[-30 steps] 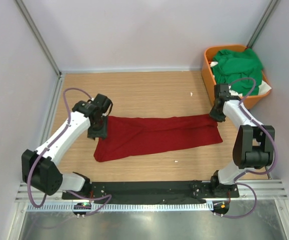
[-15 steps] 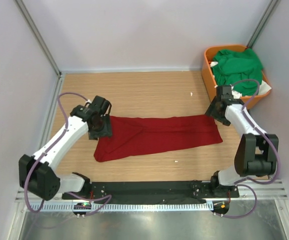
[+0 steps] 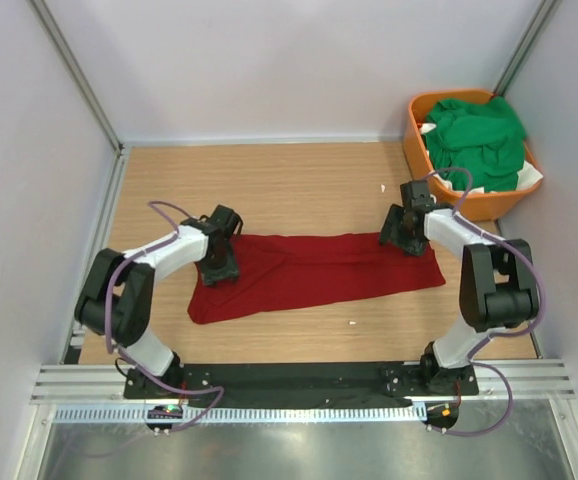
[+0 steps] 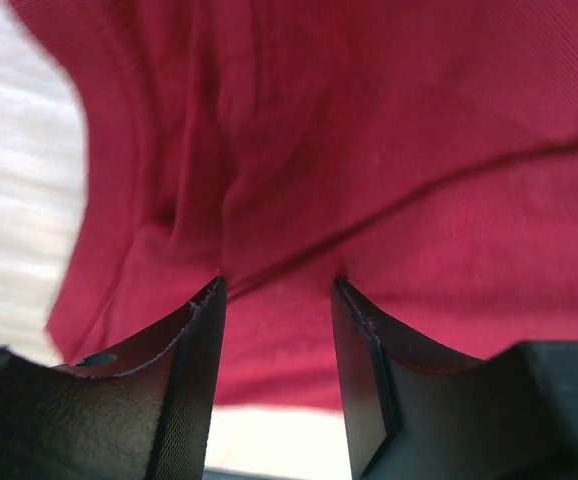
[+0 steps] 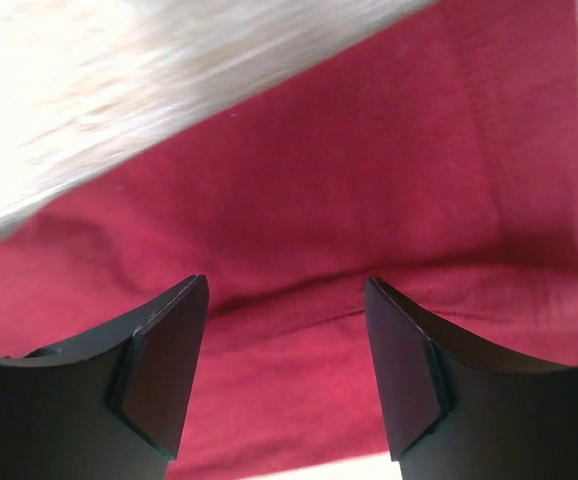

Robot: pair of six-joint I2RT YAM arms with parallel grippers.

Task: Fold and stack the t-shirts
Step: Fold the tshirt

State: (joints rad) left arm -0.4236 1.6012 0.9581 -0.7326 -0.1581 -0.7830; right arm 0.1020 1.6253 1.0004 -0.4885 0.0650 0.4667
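The dark red t-shirt (image 3: pixel 319 270) lies flat as a long folded strip across the wooden table (image 3: pixel 299 190). My left gripper (image 3: pixel 219 266) hovers low over its left end, jaws open, with red cloth (image 4: pixel 389 150) spread under and beyond the fingertips (image 4: pixel 207 300). My right gripper (image 3: pixel 397 236) sits over the strip's upper right corner, open too, its fingers (image 5: pixel 174 330) straddling a hem line in the fabric (image 5: pixel 369 200). Neither grips the cloth. Green t-shirts (image 3: pixel 479 135) are piled in the basket at the back right.
The orange plastic basket (image 3: pixel 414 150) stands in the back right corner, close behind the right arm. Two small white scraps (image 3: pixel 383 187) (image 3: pixel 350 322) lie on the wood. Walls and metal posts close in the left, back and right sides.
Both grippers have come down to the cloth, and the right one has opened. The right one moved left from the shirt's right edge onto its upper right corner; the left one shifted right onto the cloth. The shirt lies as before.
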